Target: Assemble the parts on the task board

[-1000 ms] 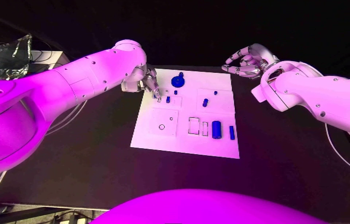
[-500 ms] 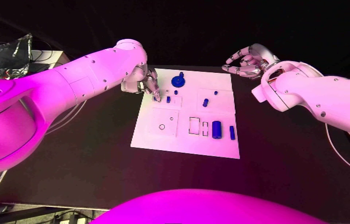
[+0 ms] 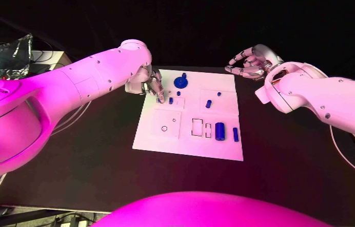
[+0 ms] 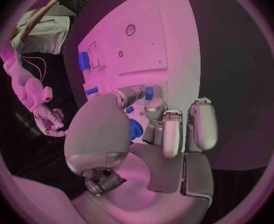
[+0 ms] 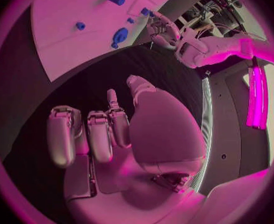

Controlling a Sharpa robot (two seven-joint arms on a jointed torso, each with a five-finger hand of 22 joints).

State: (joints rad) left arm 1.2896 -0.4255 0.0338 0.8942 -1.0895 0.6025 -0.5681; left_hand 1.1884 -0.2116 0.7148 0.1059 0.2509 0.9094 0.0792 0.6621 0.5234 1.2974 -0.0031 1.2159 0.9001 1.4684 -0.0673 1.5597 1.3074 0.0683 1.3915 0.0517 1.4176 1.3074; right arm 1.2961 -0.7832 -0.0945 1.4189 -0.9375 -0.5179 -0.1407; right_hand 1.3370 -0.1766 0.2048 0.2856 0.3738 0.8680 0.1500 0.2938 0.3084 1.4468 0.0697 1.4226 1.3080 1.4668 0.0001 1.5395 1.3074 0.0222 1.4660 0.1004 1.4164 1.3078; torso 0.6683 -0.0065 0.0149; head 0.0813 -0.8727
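The left hand [image 3: 152,86] hangs low over the far left corner of the white board [image 3: 159,140], fingers pointing down and bunched close together. Its fingertips [image 4: 154,109] come down right beside a small blue peg [image 3: 170,101]. Whether they already pinch the peg I cannot tell; the wrist view shows blue just past the tips but no clear grip.

A larger blue knob [image 3: 180,82] sits just beyond the hand. Further small pegs and a fat blue cylinder [image 3: 219,131] lie well apart from it, nearer the robot on the board's other side.

The right hand [image 3: 252,63] floats off the board's far right corner, fingers curled loosely inward, holding nothing.

These parts look like hard moulded plastic: light, stiff, and likely slick under metal fingertips. The peg is best taken across its sides, thumb against a finger, near its top, because a squeeze that is off centre would probably flick it away.
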